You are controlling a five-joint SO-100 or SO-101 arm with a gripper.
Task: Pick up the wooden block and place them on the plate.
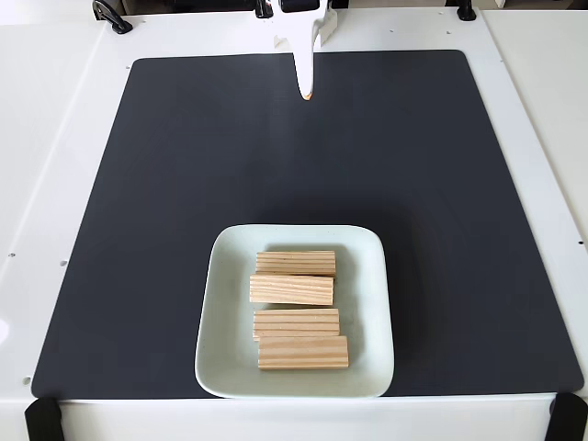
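Four wooden blocks (295, 309) lie side by side on the plate (367, 367), well apart from the fingers (305, 90), which are closed together, holding nothing.

Four blocks lie on one plate (367, 367): one at 12 o'clock (295, 263), the next just below it (291, 290), a third under that (296, 322), and the last at 6 o'clock (303, 353) (all alike, tan wood). One mat (184, 184). One gripper (306, 92).
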